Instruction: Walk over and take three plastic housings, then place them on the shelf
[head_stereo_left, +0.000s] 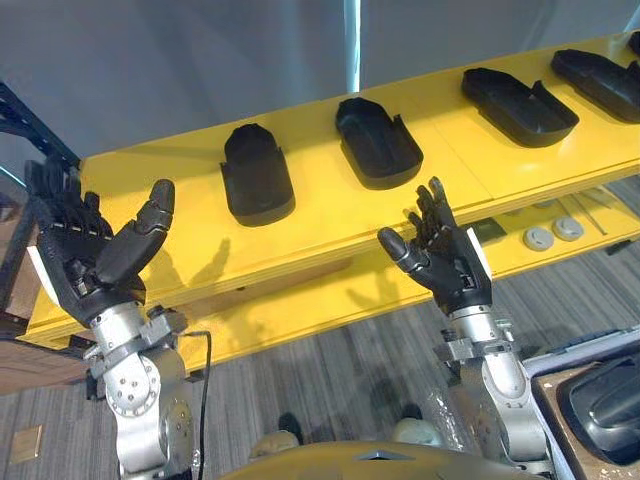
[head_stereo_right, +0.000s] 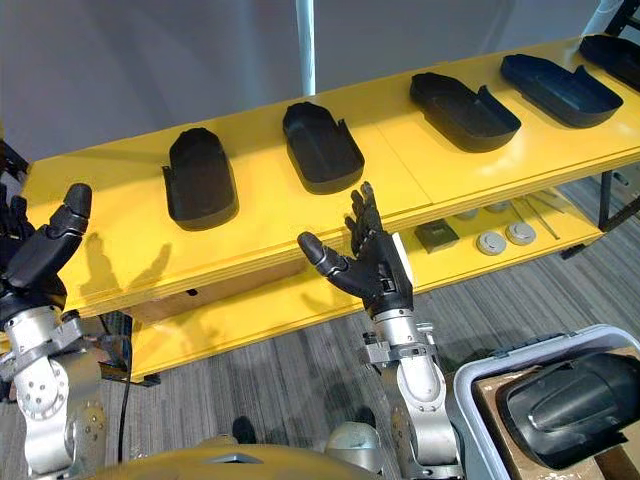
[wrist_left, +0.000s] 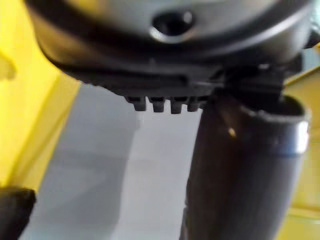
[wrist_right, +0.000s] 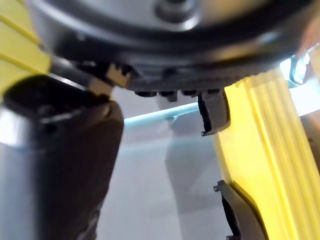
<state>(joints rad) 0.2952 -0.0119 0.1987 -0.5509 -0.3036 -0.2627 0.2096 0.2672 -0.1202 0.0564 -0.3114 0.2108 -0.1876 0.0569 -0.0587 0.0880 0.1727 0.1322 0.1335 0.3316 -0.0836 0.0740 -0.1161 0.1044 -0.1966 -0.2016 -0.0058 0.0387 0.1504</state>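
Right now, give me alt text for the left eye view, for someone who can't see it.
The left robot hand and the right robot hand are held up, open and empty, before a yellow shelf carrying a row of black plastic housings. Small grey round parts lie on the shelf's lower level.

round grey discs (head_stereo_right: 491, 243) | dark square piece (head_stereo_right: 436, 235) | grey wall (head_stereo_right: 150, 60) | striped carpet (head_stereo_right: 300, 365)

Housing (head_stereo_right: 570, 405): in the bin (head_stereo_right: 465, 410) right of the right hand (head_stereo_right: 380, 270), cut off by the edge.
Round parts (head_stereo_right: 490, 243): beyond that hand, too small to tell.
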